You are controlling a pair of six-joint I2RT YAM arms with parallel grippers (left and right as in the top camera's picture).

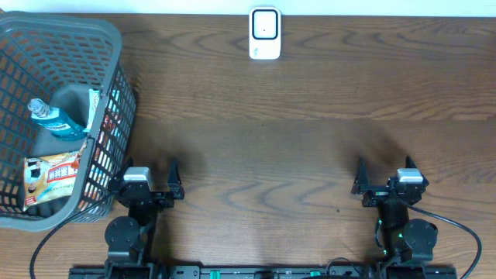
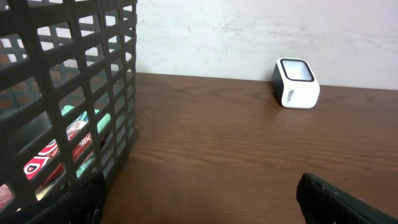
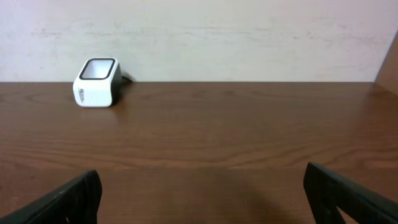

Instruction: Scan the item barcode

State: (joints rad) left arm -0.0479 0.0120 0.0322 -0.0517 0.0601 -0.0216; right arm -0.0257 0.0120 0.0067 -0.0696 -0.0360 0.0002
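In the basket (image 1: pixel 77 29) at left lay the items (image 1: pixel 54 174); our left gripper (image 1: pixel 147 182) and right gripper (image 1: pixel 385 177) gaped wide, empty. Reaching in, we risked snagging the basket just beside the left one.

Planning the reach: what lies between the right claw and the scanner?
Nothing: between right claw and scanner lies only bare table, shown in the overhead view.

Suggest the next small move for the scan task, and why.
Probably raise the left gripper over the basket toward the blue bottle: it and the right gripper are open and empty, the items lie in the basket beside the left arm, and the scanner stands at the back edge.
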